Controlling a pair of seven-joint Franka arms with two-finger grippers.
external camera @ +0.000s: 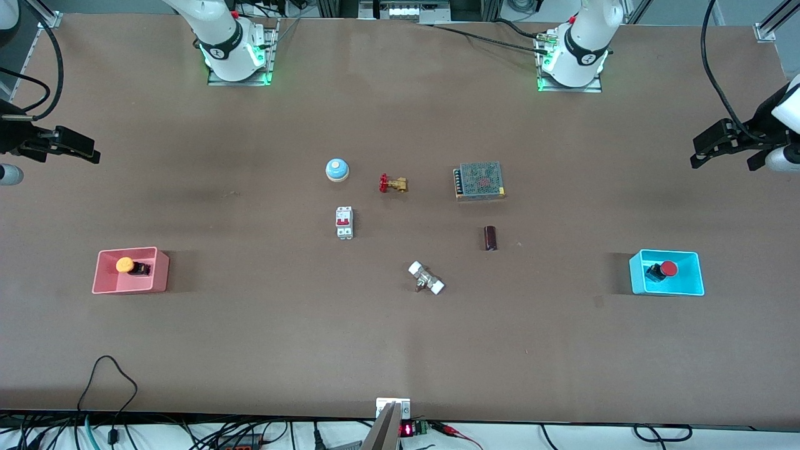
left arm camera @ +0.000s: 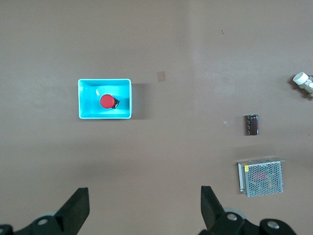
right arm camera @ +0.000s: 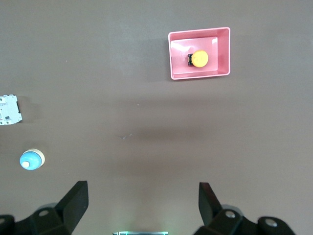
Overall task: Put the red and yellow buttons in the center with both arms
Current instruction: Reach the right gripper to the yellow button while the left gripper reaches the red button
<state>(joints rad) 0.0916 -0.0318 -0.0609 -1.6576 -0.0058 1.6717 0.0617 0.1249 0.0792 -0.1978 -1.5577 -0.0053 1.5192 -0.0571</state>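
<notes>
The yellow button [external camera: 128, 265] lies in the pink bin [external camera: 131, 285] toward the right arm's end of the table. The red button [external camera: 665, 269] lies in the cyan bin [external camera: 669, 288] toward the left arm's end. My right gripper [external camera: 84, 149] hangs open and empty high over the table edge at its end; its wrist view shows the yellow button [right arm camera: 199, 58] in the pink bin [right arm camera: 178, 54]. My left gripper [external camera: 703, 150] hangs open and empty at its end; its wrist view shows the red button [left arm camera: 107, 101] in the cyan bin [left arm camera: 122, 93]. The brown table centre [external camera: 412, 225] holds several objects.
Around the centre lie a blue dome bell [external camera: 337, 169], a brass valve with a red handle [external camera: 392, 184], a mesh-topped metal box [external camera: 479, 180], a white breaker [external camera: 344, 222], a dark cylinder [external camera: 490, 238] and a white-ended fitting [external camera: 426, 278].
</notes>
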